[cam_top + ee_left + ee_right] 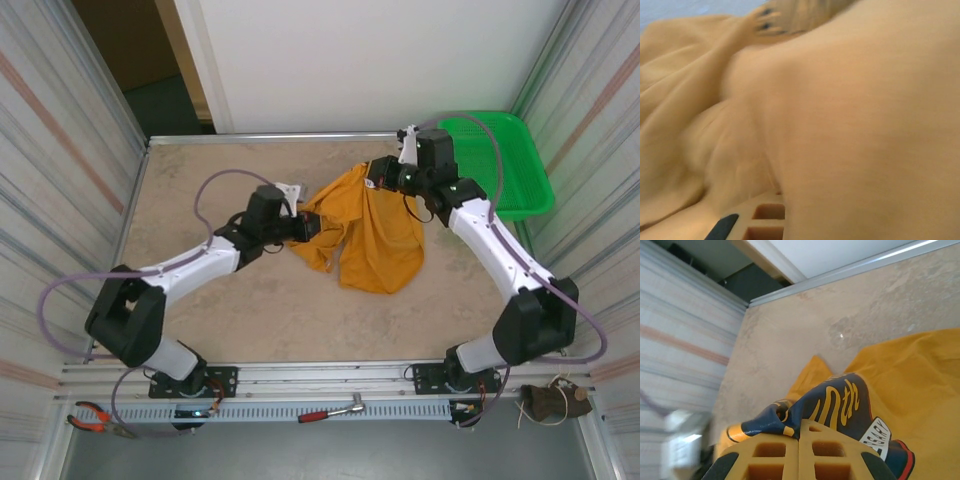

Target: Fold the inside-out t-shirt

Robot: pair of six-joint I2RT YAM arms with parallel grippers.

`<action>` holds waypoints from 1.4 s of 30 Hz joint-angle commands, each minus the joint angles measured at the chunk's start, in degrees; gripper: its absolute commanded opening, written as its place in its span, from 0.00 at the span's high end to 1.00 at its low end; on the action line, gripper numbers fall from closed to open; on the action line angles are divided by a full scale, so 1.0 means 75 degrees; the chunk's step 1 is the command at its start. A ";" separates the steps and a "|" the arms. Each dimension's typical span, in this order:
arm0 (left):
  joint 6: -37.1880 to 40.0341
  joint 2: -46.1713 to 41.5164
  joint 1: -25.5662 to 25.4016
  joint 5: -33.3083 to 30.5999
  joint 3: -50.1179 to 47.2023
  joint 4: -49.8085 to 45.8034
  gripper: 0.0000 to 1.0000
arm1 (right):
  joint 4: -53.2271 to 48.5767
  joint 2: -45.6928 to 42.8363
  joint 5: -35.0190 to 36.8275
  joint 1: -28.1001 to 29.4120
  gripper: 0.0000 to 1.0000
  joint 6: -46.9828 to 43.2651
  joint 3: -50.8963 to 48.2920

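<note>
The inside-out t-shirt (375,235) is an orange-yellow bunch hanging between my two grippers over the middle of the table. My left gripper (305,226) is shut on the t-shirt's left edge. In the left wrist view, blurred orange cloth (850,125) drapes over the left gripper (778,196), and one pale finger (765,216) shows beneath it. My right gripper (379,176) holds the t-shirt's upper right part, raised above the table. In the right wrist view the right gripper (799,428) is shut, jaws together, on the dark navy printed logo (840,405).
A green plastic basket (520,175) stands at the back right corner, just behind the right arm. Corrugated walls close both sides, and a metal rail runs along the far table edge (280,137). Bare tabletop (300,310) lies in front of the t-shirt.
</note>
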 commanded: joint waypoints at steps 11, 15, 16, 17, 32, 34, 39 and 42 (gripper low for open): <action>-0.0564 -0.0290 0.0844 0.5282 0.1597 0.1515 1.00 | -0.0296 -0.0890 -0.0436 -0.0124 0.31 -0.0813 -0.0244; -0.0506 -0.0105 0.0923 0.5557 0.1954 0.1341 1.00 | -0.0224 -0.2161 -0.0570 0.0381 0.31 -0.1300 -0.1093; -0.0520 -0.0072 0.0946 0.5574 0.2004 0.1340 1.00 | -0.0138 -0.2419 -0.0622 0.0549 0.31 -0.1388 -0.1308; -0.0545 -0.0046 0.0973 0.5620 0.2052 0.1339 1.00 | -0.0044 -0.2628 -0.0622 0.0720 0.31 -0.1463 -0.1504; -0.0794 -0.0150 0.1089 0.5838 0.2148 0.1352 1.00 | 0.0743 -0.0990 -0.0694 0.1256 0.77 -0.1509 -0.1027; -0.0790 -0.0193 0.1271 0.5750 0.2036 0.1276 1.00 | 0.0625 -0.0973 -0.1056 0.1018 1.00 -0.1504 -0.0922; -0.0548 -0.0090 0.2360 0.4268 0.1770 0.0492 1.00 | 0.0449 -0.1613 -0.2205 0.0255 1.00 -0.1444 -0.1176; -0.0482 0.0466 0.2848 0.3523 0.2150 0.0030 0.77 | 0.0403 -0.1939 -0.2846 0.0112 1.00 -0.1473 -0.1170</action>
